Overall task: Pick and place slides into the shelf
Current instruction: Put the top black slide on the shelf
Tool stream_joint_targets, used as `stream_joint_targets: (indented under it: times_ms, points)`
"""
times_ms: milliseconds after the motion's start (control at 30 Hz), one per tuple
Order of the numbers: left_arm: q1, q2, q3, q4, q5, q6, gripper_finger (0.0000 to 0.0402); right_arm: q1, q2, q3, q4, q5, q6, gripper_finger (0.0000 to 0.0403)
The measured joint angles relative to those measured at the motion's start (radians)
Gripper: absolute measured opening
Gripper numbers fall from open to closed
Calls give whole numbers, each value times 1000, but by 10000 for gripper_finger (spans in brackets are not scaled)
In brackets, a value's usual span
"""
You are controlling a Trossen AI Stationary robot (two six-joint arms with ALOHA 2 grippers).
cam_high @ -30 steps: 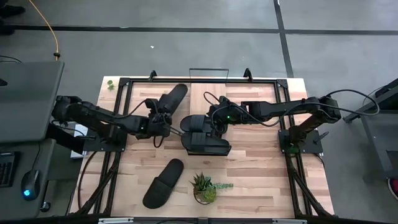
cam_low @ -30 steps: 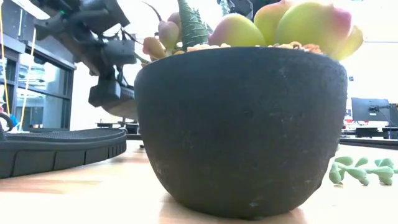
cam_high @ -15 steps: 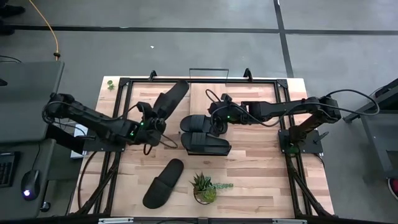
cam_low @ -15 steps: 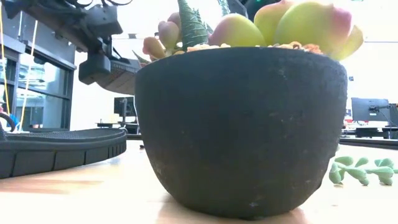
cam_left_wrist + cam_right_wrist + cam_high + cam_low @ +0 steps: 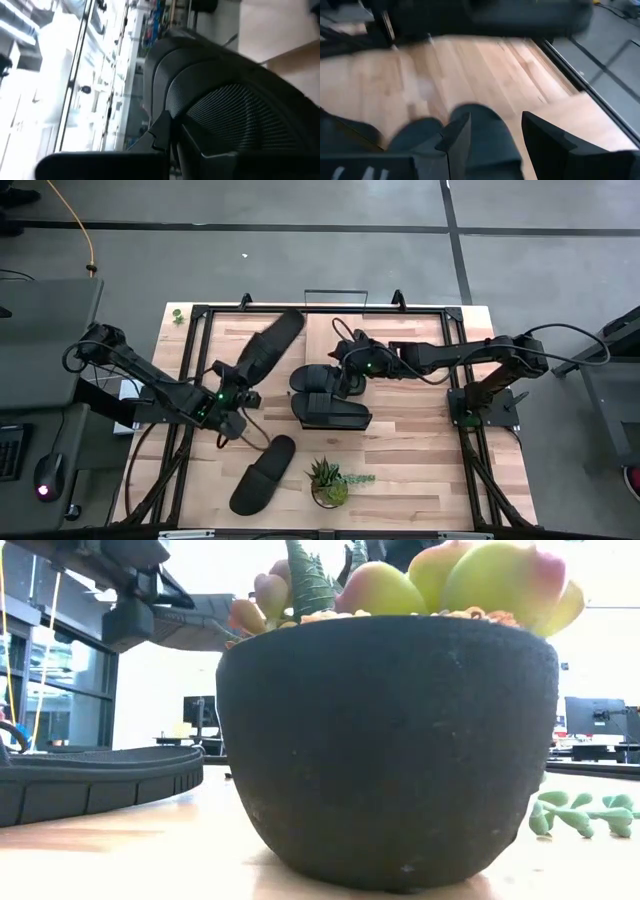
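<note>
My left gripper (image 5: 236, 388) is shut on one black slide (image 5: 270, 345), which it holds in the air over the table's left half; the low view shows that slide (image 5: 195, 628) high above the wood. Two more slides (image 5: 330, 405) lie side by side at the table's middle. My right gripper (image 5: 345, 377) hangs open over the right end of the farther one, with one slide's end (image 5: 475, 125) under its fingers. A fourth slide (image 5: 262, 475) lies sole down near the table's near edge. I cannot tell the shelf apart from the wooden top. My left gripper holds the slide by its end toward the table's near-left (image 5: 243, 378); the gripper itself hides the contact. The slide is lifted clear and stretches away from the fingers toward the far right. My right gripper is open; I cannot tell whether it touches the slide below.
A potted succulent (image 5: 328, 482) stands near the near edge, right of the fourth slide, and fills the low view (image 5: 390, 740). A black metal frame (image 5: 300, 308) runs along the far edge and both sides. Bare wood (image 5: 420, 440) lies right of the paired slides.
My left gripper has moved up and toward the table's near-left corner, carrying the slide with it. The slide's gripped end has swung left and nearer, while its far end has stayed close to the far frame.
</note>
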Motion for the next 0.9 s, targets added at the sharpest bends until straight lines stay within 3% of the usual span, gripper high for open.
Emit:
stream_joint_targets:
  times_ms: [267, 600, 800, 900]
  points:
    - [-43, 0, 1, 240, 3, 245, 4, -67, 0, 0, 142, -129, 19, 169]
    - [-47, 0, 1, 254, 3, 270, 5, -152, 0, 2, 129, -187, 173, 173]
    - [-47, 0, 1, 256, 4, 276, 5, -230, 1, 0, 113, -333, 245, 217]
    - [-47, 0, 1, 259, 4, 277, 5, -253, 6, 0, 118, -349, 294, 252]
